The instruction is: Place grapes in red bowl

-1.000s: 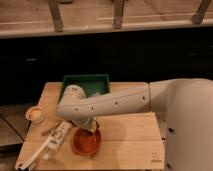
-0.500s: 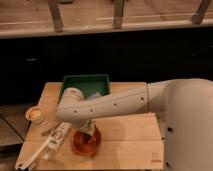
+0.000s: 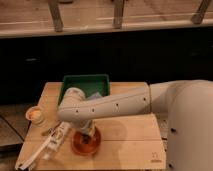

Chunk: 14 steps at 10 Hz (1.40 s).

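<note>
Now, the grapes themselves I can't pick out. If they're anywhere, they're hidden under the wrist, right at the red bowl (image 3: pixel 86 144), which sits near the table's front edge, left of centre. The gripper (image 3: pixel 84 134) is down over the bowl's back rim, dipping towards its middle, and whether it has hold of anything or has let go, I cannot tell. By my reading this is the drop-off step: the load is above or inside the bowl. The next move calls for a clean release, then a straight lift up so nothing gets dragged out over the rim.

Room to work is tight on the left. A white elongated item (image 3: pixel 52 145) lies just beside the bowl towards the front-left corner, and a small pale cup (image 3: pixel 35 114) stands near the left edge. The green tray (image 3: pixel 85 82) sits at the back edge, behind the arm (image 3: pixel 115 105). The table (image 3: pixel 130 135) to the bowl's right is bare wood, so that's the open way out.
</note>
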{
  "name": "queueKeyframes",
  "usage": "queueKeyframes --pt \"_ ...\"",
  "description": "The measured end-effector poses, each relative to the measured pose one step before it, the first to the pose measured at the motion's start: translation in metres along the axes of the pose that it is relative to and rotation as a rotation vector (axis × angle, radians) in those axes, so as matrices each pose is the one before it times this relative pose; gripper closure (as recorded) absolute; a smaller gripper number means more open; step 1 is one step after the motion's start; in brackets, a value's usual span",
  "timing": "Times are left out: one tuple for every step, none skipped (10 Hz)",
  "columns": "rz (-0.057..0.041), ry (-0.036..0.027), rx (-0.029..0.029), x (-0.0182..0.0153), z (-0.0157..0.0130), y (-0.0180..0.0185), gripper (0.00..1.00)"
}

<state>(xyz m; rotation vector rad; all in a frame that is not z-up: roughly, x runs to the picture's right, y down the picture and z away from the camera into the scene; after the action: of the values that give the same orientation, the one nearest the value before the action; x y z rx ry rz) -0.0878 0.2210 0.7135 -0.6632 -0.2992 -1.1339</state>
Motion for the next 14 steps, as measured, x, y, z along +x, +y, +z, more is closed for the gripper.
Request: queueKeyframes --pt "-0.00157 -0.00565 0.00113 -0.00159 0.00049 0.00115 0.54" --pt "-0.00136 -0.00212 0.00258 -0.00050 -0.00041 0.00011 0.51" --pt "0.00111 -0.00583 0.00780 -0.00078 -0.00020 -0.00058 0.52" --pt "-0.00165 -0.00764 0.00075 -0.00148 0.00038 0.00155 0.59" --pt "-0.00142 -0.01167 0.01260 -0.00167 0.00042 0.00032 0.64" --pt "0.00370 -0.00083 0.00173 0.00072 -0.00019 0.00191 0.63" --pt "-0.00444 -0.00128 0.00762 -0.00146 -0.00053 -0.00220 0.59" --pt "-0.00094 -0.00134 0.00440 -0.00018 -0.00013 -0.00123 0.57" --pt "-0.00064 -0.00098 0.00039 -0.00019 0.00000 0.00057 0.57" --pt "-0.00196 -0.00233 0.00134 0.00009 -0.00019 0.00134 0.57" --pt "-0.00121 -0.00266 0.00579 -0.00030 -0.00055 -0.00012 0.57" --pt "0.00144 -0.00218 0.00727 0.00043 -0.00050 -0.00025 0.57" --pt "0.00122 0.00048 0.00251 0.00169 -0.00115 -0.00002 0.59" --pt "-0.00692 0.00087 0.00436 0.00066 -0.00132 -0.00356 0.69"
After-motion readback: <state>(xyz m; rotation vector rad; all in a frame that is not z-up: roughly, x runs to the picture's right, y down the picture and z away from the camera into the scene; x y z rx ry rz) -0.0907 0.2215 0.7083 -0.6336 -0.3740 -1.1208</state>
